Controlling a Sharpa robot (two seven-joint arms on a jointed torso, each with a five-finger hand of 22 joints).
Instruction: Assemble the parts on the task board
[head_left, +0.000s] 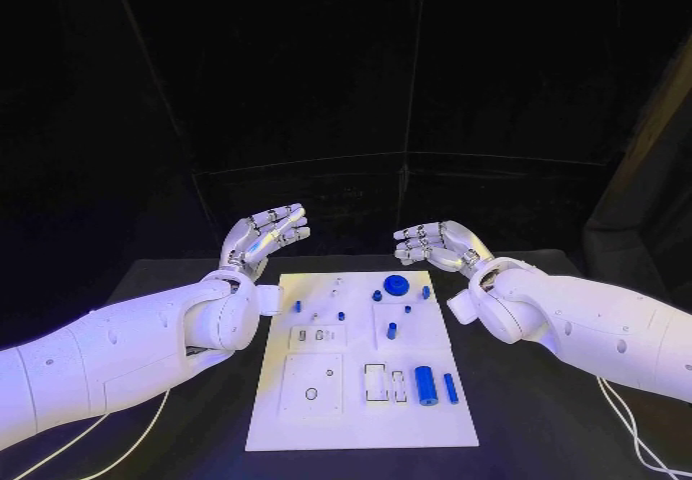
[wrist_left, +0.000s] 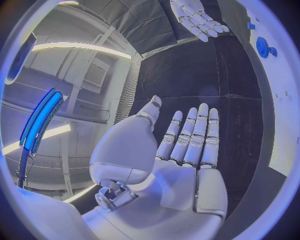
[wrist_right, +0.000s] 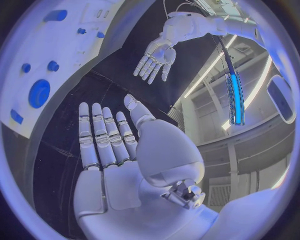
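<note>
Several blue parts sit nearest you on the task board (head_left: 281, 425): a stout blue cylinder (head_left: 426, 385) lies on its side with a slimmer blue pin (head_left: 450, 388) just beside it, next to a row of narrow slots. Farther up the white plate you have a scatter of small blue pegs (head_left: 391, 327), and at its far end a round blue gear (head_left: 397, 285) with a short blue piece (head_left: 426, 292) close by. Beyond the board's far corners, your two hands hover above the black desk (head_left: 173, 280): the left hand (head_left: 264, 238) off the far left corner, the right hand (head_left: 437, 243) off the far right. Both have their fingers (wrist_left: 197, 135) slightly curled and close together, holding nothing, palms turned towards each other. My reading is that no part has been picked yet. The risk from here lies in the reach back: the near cylinder will probably roll if you brush it, and it could knock the pin out of line. The small pegs stand close together, so broad fingers coming down on one could tip its neighbour. Watch also that a forearm does not sweep the board's edge and shift the whole plate.
</note>
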